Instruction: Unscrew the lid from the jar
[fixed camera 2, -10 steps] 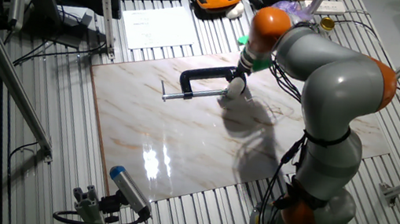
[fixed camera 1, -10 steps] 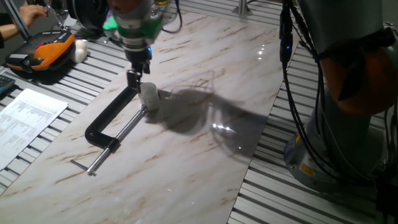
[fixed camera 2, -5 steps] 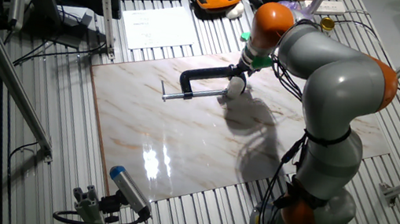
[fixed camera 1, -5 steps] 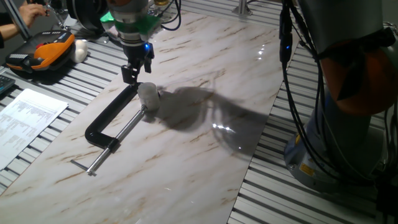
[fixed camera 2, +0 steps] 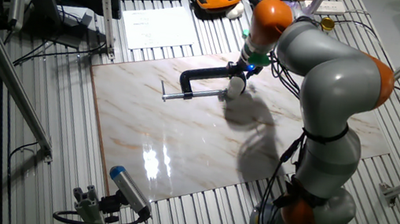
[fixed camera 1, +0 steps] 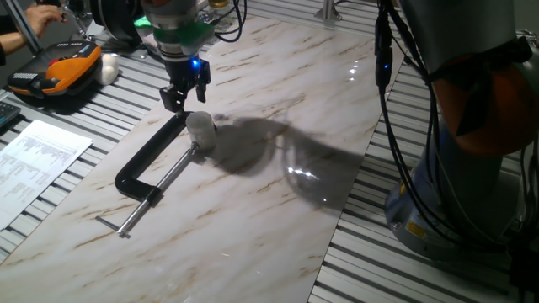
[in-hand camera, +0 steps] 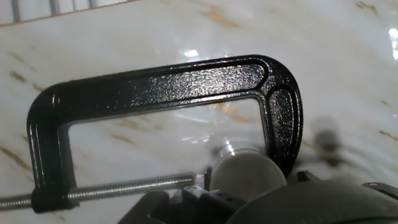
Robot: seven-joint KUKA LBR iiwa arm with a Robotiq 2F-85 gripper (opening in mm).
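**Hand view: jar sits straight below me, held in the clamp**

Hand view puts the small round white plastic lid [in-hand camera: 247,173] low in the picture, just above my own hardware, so the thing I want lies almost directly under the end effector [fixed camera 1: 185,94], a touch toward the clamp's closed end. I see the flat top nearly face-on, so I judge the axis I must turn about to run straight up off the worktop [fixed camera 1: 278,168], close to my own approach line.

From 1 fixed view, the end effector hangs above and slightly to the left of the tiny squat whitish translucent plastic jar [fixed camera 1: 202,137], apart from it, with clear air between fingertips and cap. The 2 fingers stand spread with nothing between them; I read the end effector as released.

The jar stands upright on the pale marbled worktop, seated in the mouth of the black iron C-clamp [fixed camera 1: 150,162], with the clamp's silver screw rod [fixed camera 1: 160,187] running up to it. The clamp's long frame stretches away from the jar toward the near left edge. In the other fixed view the jar shows only as a small pale spot at the clamp's end, beneath the end effector [fixed camera 2: 246,70].

My judgement: the next move needs a short straight descent with a small shift right, fingers straddling the cap rim, not the clamp jaw beside it.
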